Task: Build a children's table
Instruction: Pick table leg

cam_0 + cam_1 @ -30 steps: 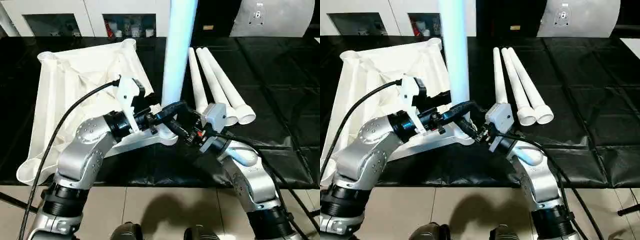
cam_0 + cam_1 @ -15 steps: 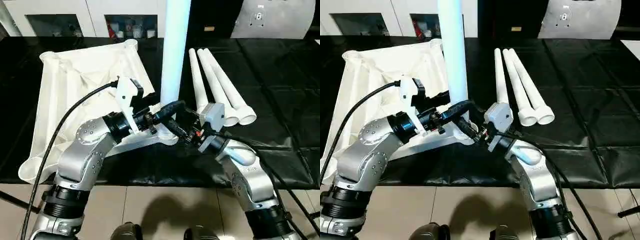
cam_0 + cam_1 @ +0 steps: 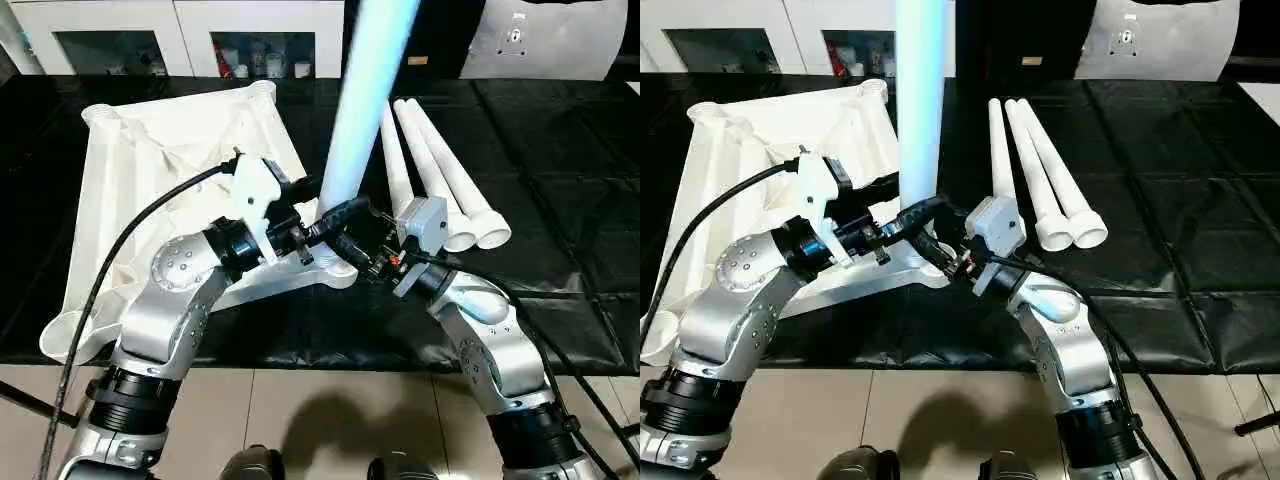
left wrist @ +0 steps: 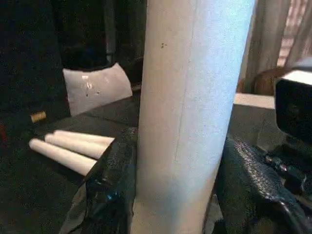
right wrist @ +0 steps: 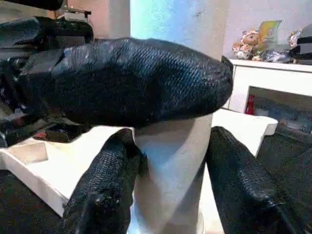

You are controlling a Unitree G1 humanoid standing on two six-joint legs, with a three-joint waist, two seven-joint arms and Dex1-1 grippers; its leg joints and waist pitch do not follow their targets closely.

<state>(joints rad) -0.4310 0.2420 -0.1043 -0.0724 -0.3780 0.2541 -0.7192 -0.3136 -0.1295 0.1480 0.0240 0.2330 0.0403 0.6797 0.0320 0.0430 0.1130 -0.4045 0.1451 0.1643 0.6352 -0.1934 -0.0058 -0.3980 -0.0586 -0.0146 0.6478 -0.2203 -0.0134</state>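
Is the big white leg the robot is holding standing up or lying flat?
Standing up, leaning slightly. The leg rises from the tabletop corner, with both the left gripper and right gripper around its base. Three spare legs lie flat.

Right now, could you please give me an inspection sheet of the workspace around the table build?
Surface: black mat, creased, over the work area; tiled floor at the near edge.
Job's things: tabletop lies underside up; one leg stands at its near corner socket; three spare legs lie side by side to the right.
Clutter: nothing seen.
Grippers: left tool and right tool both clamp the standing leg near its base, from opposite sides.
Cables: black cable loops from the left wrist; another trails along the right forearm.
Surroundings: white cabinet with glass doors behind; grey panel at the back right.
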